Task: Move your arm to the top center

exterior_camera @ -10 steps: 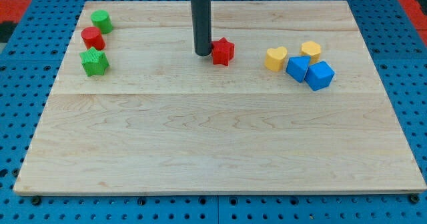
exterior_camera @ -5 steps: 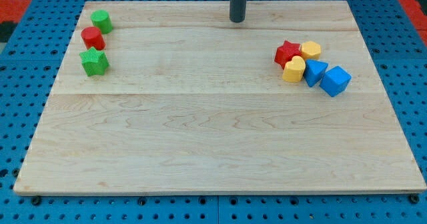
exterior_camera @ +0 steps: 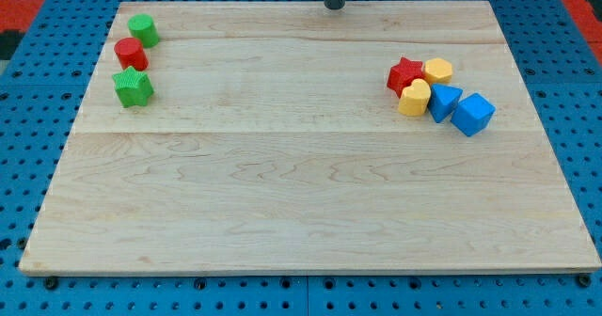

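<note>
1. While my tip [exterior_camera: 335,7] sits at the tabletop's [exterior_camera: 301,203] top edge near the middle, well apart from every block, the arm looks about at its goal; this rig has no fingers, so there is no open or closed state to tell.
2. Overshooting upward could carry the rod off the wood onto the blue pegboard [exterior_camera: 574,90].
3. Drifting toward the view's right might nudge the red star [exterior_camera: 405,73], which touches the yellow heart [exterior_camera: 414,99].
4. Light wooden planks lie on perforated blue board; green and red blocks stand far left.
</note>
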Robot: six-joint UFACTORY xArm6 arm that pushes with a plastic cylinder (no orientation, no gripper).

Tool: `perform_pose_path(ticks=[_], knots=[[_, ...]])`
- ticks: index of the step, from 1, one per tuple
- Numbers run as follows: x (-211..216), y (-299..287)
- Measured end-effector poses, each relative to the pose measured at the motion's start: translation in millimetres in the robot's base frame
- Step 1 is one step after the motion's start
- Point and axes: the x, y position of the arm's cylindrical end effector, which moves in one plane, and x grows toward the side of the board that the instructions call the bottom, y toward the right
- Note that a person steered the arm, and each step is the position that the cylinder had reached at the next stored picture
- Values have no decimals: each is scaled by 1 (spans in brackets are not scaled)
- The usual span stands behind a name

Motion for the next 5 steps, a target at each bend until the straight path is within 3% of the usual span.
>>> perform_pose_path(ticks=[4,5], knots=[[-1,-2],[-2,-32]])
